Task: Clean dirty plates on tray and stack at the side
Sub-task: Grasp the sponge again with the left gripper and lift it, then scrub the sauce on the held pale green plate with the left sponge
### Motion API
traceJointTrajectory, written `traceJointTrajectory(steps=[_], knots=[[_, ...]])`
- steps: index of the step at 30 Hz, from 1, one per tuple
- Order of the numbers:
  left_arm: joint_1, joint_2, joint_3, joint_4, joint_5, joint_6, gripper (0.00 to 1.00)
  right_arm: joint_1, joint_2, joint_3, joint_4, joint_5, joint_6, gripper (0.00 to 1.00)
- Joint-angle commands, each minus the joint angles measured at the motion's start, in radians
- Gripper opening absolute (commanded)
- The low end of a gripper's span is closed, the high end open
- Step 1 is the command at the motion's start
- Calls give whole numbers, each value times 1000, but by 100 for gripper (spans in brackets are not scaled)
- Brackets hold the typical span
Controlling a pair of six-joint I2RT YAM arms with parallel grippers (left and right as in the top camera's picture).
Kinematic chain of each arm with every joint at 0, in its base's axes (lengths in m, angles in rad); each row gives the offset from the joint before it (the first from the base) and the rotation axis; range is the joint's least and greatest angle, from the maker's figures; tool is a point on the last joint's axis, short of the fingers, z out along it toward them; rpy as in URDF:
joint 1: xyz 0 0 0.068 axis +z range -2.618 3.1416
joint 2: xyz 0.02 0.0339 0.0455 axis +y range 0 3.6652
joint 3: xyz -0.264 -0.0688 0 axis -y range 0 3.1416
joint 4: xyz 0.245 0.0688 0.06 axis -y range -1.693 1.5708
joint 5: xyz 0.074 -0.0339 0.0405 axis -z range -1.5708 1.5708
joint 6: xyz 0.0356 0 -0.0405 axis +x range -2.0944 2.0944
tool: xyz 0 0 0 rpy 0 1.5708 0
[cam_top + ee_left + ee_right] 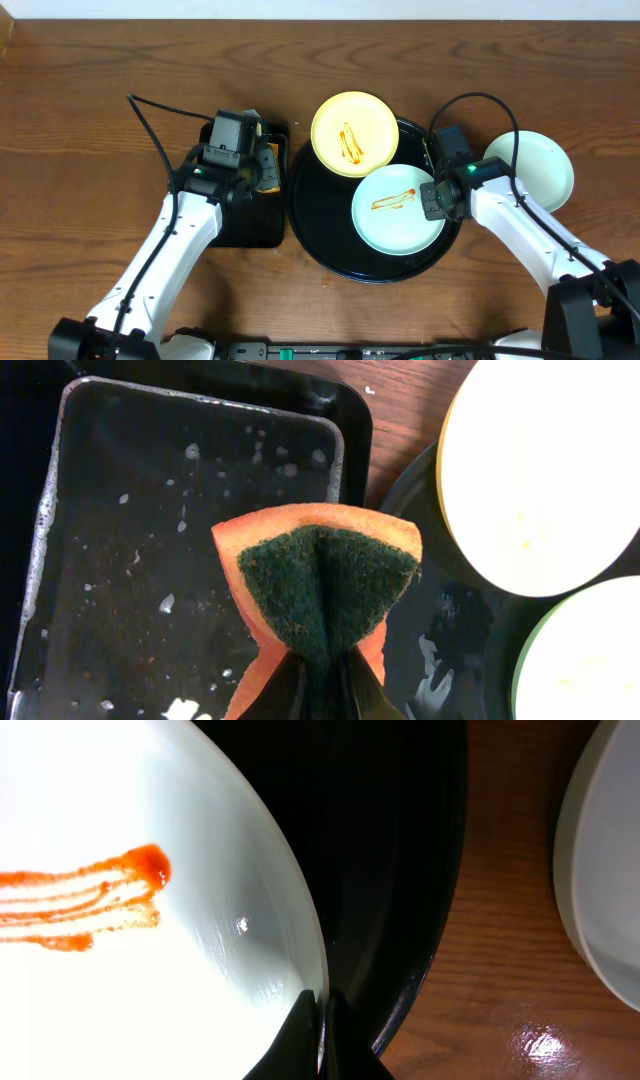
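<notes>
The round black tray (322,222) holds a pale yellow plate (355,133) with a sauce streak at its centre and a mint-blue plate (398,209) with an orange streak at its right. A second mint-blue plate (530,168) lies on the table to the right, with no streak showing. My right gripper (322,1010) is shut on the right rim of the streaked mint plate (130,920). My left gripper (322,670) is shut on a folded sponge (325,580), orange with a dark green scouring face, held over the rectangular tray's right edge.
A smaller rectangular black tray (243,230), wet and speckled (150,530), sits left of the round tray. Cables run from both arms across the wood table (100,100). The clean plate's rim shows at the right in the right wrist view (600,870).
</notes>
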Motion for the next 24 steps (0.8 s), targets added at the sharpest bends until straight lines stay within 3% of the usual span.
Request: traceJointTrajectory(steps=[1, 8, 12, 18, 24], knots=[[-5, -18, 38, 2, -20, 17, 8, -6, -16, -5, 2, -5, -14, 1], [-6, -19, 38, 26, -12, 18, 8, -6, -16, -5, 2, -10, -14, 1], [-6, -24, 38, 89, 177, 52, 8, -6, -16, -5, 1, -46, -14, 1], [-55, 0, 38, 187, 401, -124, 8, -6, -16, -5, -9, -169, 40, 1], [-193, 54, 38, 290, 408, -208, 8, -5, -16, -5, -13, -200, 47, 1]])
